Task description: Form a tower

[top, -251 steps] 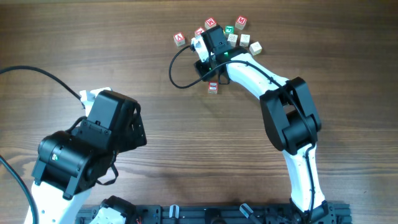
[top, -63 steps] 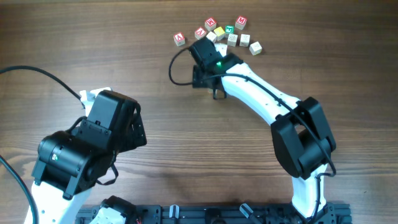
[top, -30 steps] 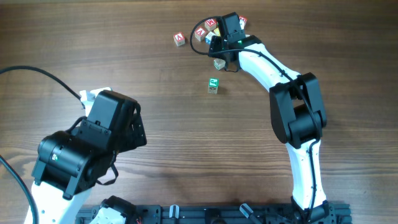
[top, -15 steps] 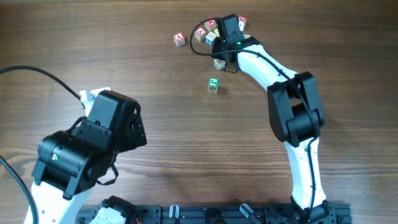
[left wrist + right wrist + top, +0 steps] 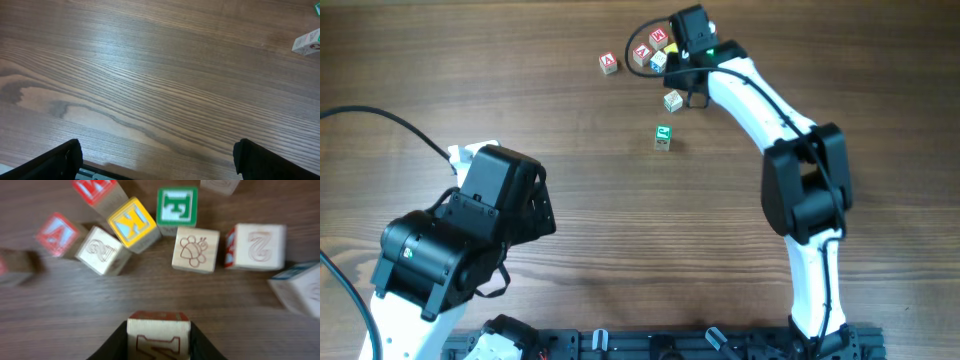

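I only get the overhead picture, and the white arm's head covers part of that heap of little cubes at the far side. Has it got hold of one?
Observer: Yes. The right wrist camera shows the right gripper closed on a pale cube with a red top, with a black finger against each side.
Visitor: What lies just ahead of it?
Observer: A yellow K cube, a green-faced cube and a cube carved with a bee, all loose on the wood.
Visitor: And the other arm?
Observer: Its own camera shows the left gripper wide open, with nothing between its fingers.

Loose letter cubes (image 5: 195,250) cluster on wooden table (image 5: 520,80).
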### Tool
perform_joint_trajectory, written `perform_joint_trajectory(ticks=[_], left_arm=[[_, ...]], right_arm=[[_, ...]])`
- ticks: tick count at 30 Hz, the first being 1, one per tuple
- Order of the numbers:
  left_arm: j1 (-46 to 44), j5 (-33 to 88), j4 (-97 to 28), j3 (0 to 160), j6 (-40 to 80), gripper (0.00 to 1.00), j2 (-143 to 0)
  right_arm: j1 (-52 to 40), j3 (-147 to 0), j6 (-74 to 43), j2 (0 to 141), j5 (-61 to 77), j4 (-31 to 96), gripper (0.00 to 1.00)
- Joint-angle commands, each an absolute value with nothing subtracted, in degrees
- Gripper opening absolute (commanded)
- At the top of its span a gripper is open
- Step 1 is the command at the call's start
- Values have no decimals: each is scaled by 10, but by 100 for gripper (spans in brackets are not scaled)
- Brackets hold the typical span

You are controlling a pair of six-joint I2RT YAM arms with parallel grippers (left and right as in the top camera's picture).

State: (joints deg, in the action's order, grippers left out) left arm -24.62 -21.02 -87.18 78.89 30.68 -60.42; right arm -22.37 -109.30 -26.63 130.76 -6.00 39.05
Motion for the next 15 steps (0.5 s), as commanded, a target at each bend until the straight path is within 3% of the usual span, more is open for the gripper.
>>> perform_joint_trajectory(ticks=[1,7,15], left_arm=[[-245,-215,-871,789,304,100,-602],[-245,-215,-871,789,304,100,-602],[-245,-215,-871,789,304,100,-602]], right_arm=[[-240,-1114,-274,1215,-35,453,22],[-274,-1109,-360,1184,-31,583,20],[-335,-1102,-397,1185,-60,602,20]])
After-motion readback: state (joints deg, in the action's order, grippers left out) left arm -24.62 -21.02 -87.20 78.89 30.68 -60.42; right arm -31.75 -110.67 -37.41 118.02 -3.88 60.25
